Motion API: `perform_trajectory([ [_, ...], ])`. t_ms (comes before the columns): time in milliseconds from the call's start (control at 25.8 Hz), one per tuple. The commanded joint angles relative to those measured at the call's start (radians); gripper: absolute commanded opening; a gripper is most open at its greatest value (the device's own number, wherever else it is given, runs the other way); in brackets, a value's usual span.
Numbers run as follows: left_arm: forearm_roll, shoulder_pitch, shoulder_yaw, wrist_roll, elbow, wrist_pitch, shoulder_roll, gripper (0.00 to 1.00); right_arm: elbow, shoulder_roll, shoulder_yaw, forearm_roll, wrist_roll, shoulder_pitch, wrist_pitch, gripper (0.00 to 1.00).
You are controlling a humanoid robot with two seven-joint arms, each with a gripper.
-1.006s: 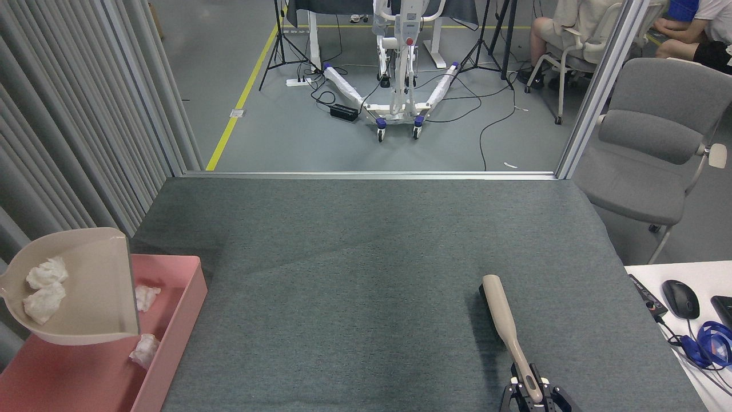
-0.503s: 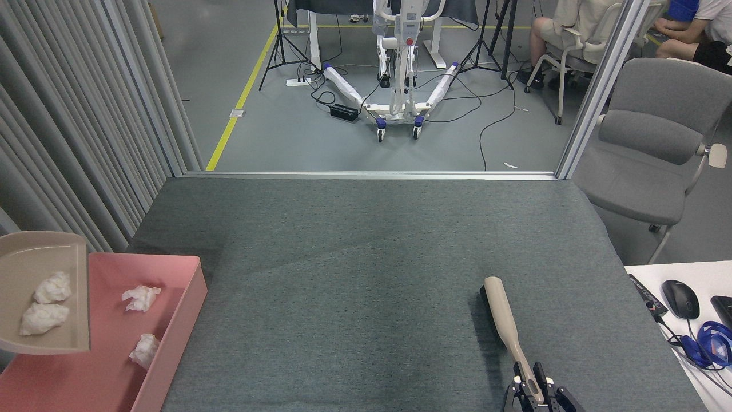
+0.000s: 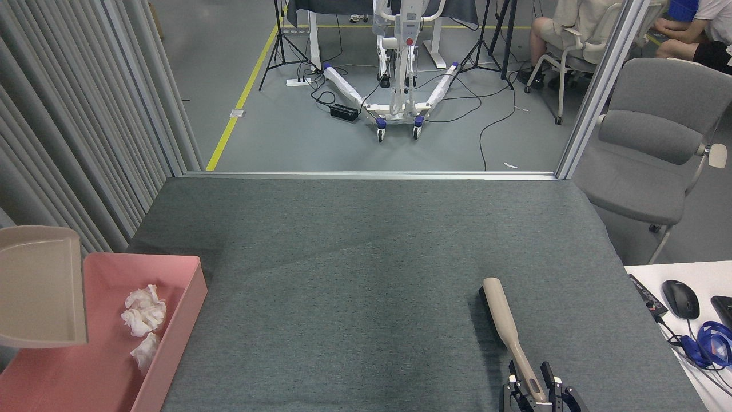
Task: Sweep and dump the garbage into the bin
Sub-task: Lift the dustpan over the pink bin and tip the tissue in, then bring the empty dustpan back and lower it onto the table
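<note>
Garbage lay in the pink bin at eight o'clock. The right tool was releasing the brush; the left tool was out of view. A tilted dustpan risked knocking the bin's wall.

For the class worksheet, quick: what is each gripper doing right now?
Left: not in view; the dustpan hangs over the bin.
Right gripper: opening around the brush handle.
</note>
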Motion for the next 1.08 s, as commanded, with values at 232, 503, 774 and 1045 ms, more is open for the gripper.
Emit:
perform_trajectory([
  [232,0.257,-0.003,-0.052,-0.003,-0.284,0.002,-0.061,0.0,-0.02,0.003,0.0,0.001,0.0,0.003,0.002,0.62],
  [503,0.262,-0.003,-0.131,-0.003,-0.471,0.051,-0.254,0.0,-0.062,0.001,-0.002,0.001,-0.01,0.003,0.002,0.67],
  [774,0.195,-0.005,-0.211,0.0,-0.514,0.08,-0.399,0.0,-0.079,0.009,-0.002,0.001,-0.043,0.006,-0.001,0.96],
  [1045,-0.069,-0.002,-0.222,-0.004,-0.553,0.206,-0.538,0.0,-0.08,0.012,0.0,0.001,-0.042,0.006,-0.006,0.97],
])
